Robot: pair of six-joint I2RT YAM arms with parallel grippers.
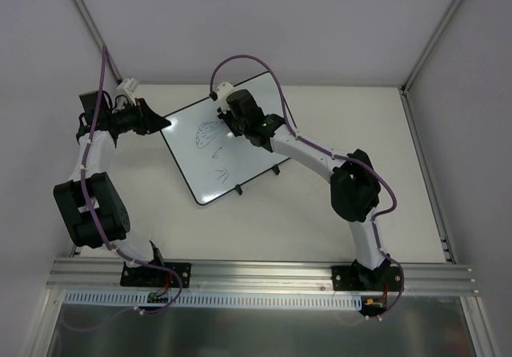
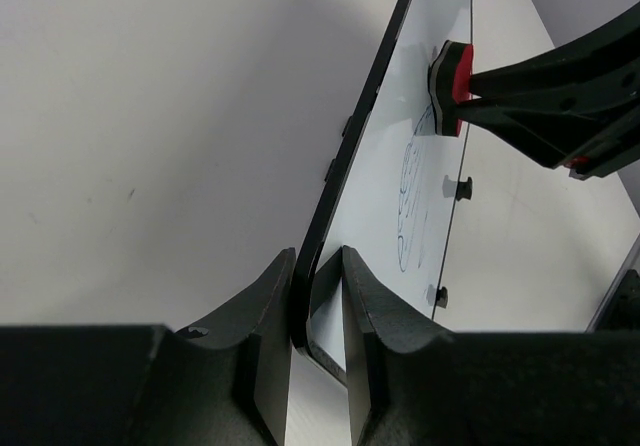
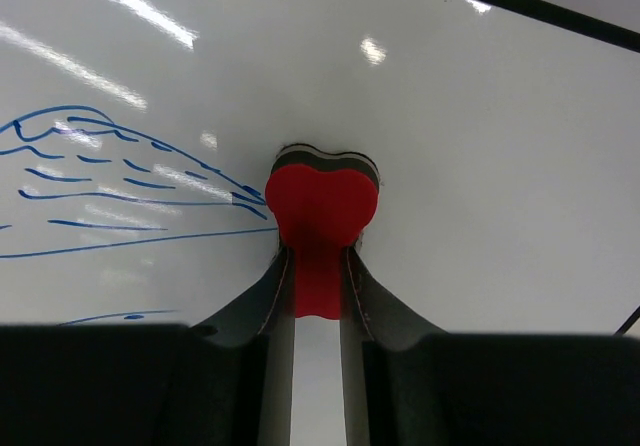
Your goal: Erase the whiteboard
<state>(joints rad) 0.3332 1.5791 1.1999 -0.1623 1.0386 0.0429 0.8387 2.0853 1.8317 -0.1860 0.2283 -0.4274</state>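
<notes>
The two arm bases sit at the near edge of the bench (image 1: 336, 109), and both arms reach forward to the whiteboard (image 1: 240, 145). It lies askew at the middle of the bench, one corner pointing toward the left arm. Two small black clips (image 1: 240, 190) stick out from its near long edge.

The left claw (image 2: 318, 263) is clenched on the board's thin black rim at that left corner, one finger on each side of the edge. In the left wrist view the board runs away from these fingers, almost edge-on.

Blue scribbles (image 3: 100, 156) cover the middle of the white surface: a fan of curved strokes, with a few short marks nearer the clips.

Just beyond the scribbles, toward the far long edge, the right claw (image 3: 318, 266) grasps a small red eraser (image 3: 322, 206). The jaws squeeze its red back from both sides, and its dark felt face presses against the board. The eraser touches the tip of the fan where the blue lines meet. Past it the board is plain white up to the far rim.
</notes>
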